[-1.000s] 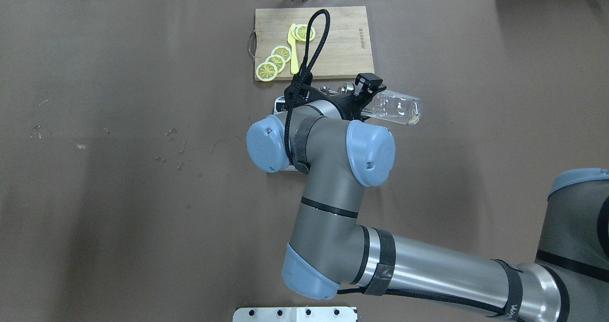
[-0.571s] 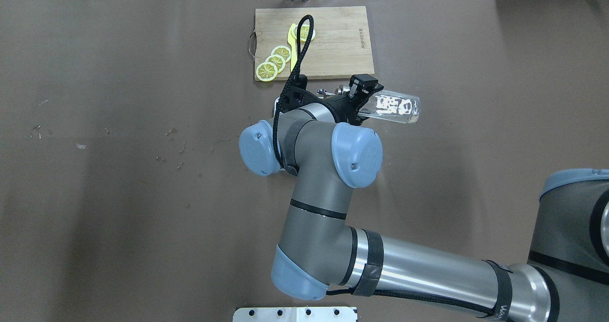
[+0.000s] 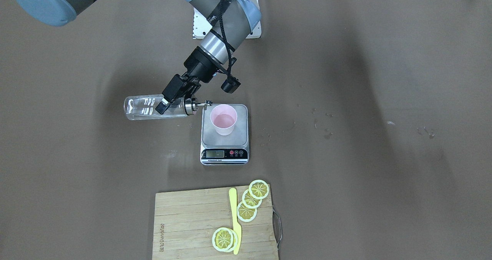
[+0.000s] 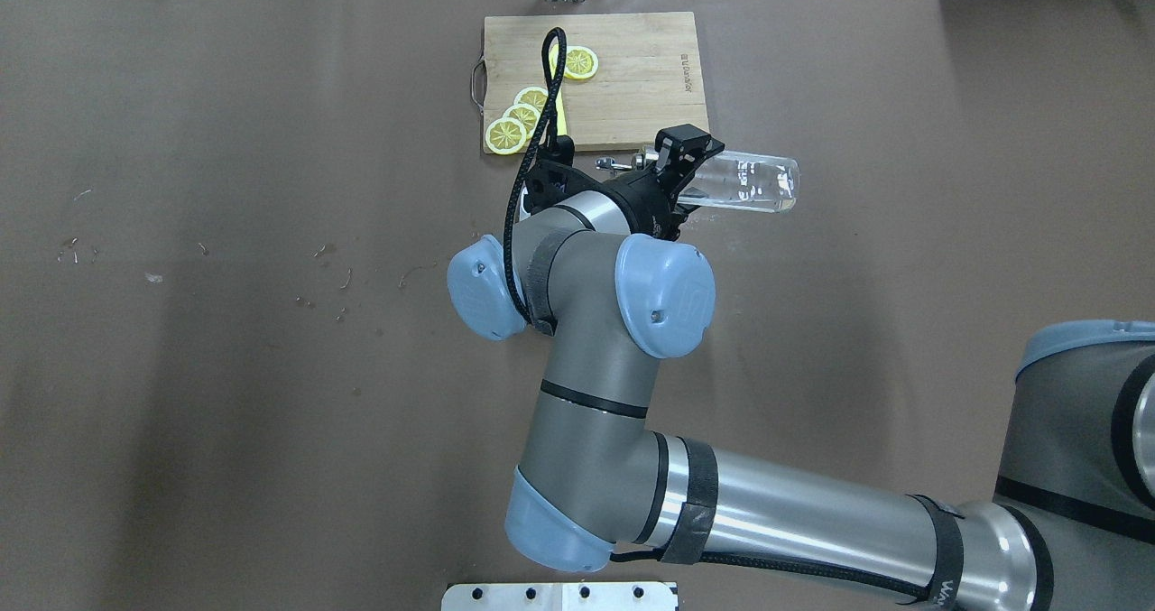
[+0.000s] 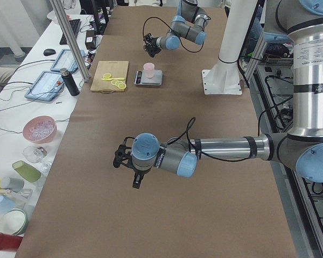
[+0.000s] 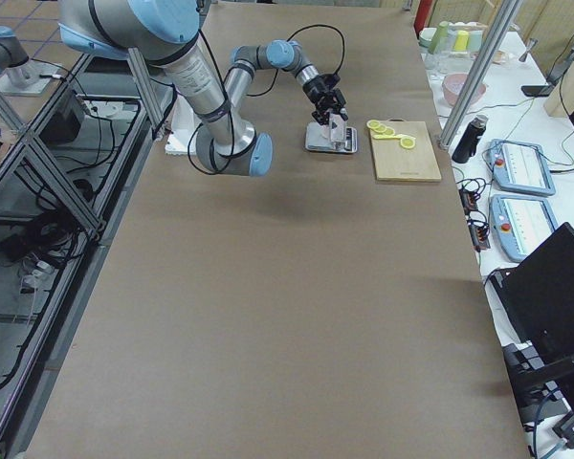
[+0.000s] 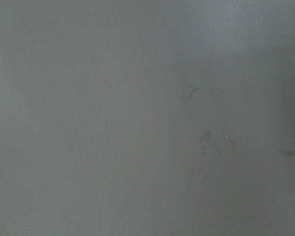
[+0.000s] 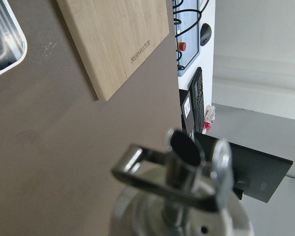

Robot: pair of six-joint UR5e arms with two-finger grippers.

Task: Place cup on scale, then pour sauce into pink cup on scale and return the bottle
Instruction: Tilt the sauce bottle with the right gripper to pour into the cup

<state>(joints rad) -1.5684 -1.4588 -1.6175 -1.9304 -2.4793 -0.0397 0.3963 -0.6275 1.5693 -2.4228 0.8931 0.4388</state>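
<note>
The pale pink cup (image 3: 223, 120) stands upright on the steel platform of the scale (image 3: 213, 139). My right gripper (image 3: 172, 95) is shut on the clear bottle (image 3: 143, 107) near its neck and holds it almost level above the table. The silver spout (image 3: 200, 104) points at the cup and ends just outside its rim. In the overhead view the gripper (image 4: 679, 167) and bottle (image 4: 749, 182) show, and my arm hides cup and scale. The right wrist view shows the spout cap (image 8: 179, 167) close up. My left gripper (image 5: 124, 160) hangs over bare table far away; it is open and empty.
A wooden cutting board (image 3: 192, 221) with lemon slices (image 3: 250, 200) and a yellow knife (image 3: 234, 221) lies beyond the scale, also in the overhead view (image 4: 641, 69). Small wet spots (image 3: 319, 118) mark the brown table cover. A white mounting plate (image 3: 255, 29) sits by my base.
My right arm has shifted only slightly, carrying the bottle with it. The bottle has swung to nearly level and stays held.
</note>
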